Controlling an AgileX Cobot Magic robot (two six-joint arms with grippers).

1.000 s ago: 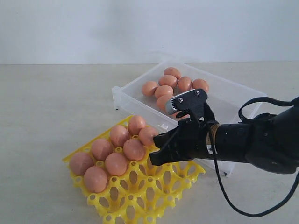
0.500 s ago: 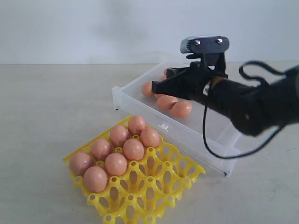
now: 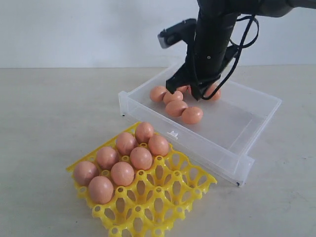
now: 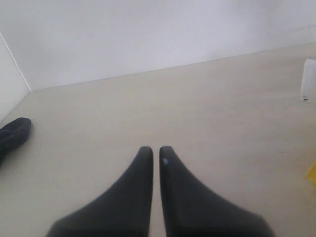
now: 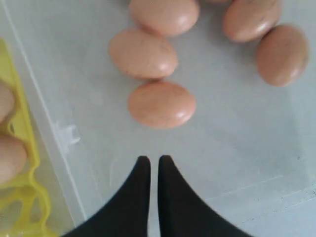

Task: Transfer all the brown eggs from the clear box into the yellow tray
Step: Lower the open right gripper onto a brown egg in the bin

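Hovering the right tool (image 5: pixel 154 159) over the clear box (image 3: pixel 207 150) at upper centre of the exterior frame, with tips pressed together and gripping nothing. Resting the left tool (image 4: pixel 155 149) above bare counter (image 3: pixel 49 108), likewise closed and empty.

Risking a shut-tip jab on descent: cracking a shell, or nudging the loose brown eggs (image 3: pixel 192 115) into rolling across the slick box floor. Needing tips spread before dropping. Risking a pinch on two at once, given how tightly clustered, touching one another toward the box's far-left part. Risking a slip in carriage off smooth rounded shells, and a knock against seated neighbours when lowering into the yellow tray (image 3: pixel 168 197).

Counting eight sitting in the tray's left cups at lower left of the frame. Spotting roughly six in the box, partly hidden behind the arm. Looking orange-brown to pinkish, matte, oval, faintly speckled up close.
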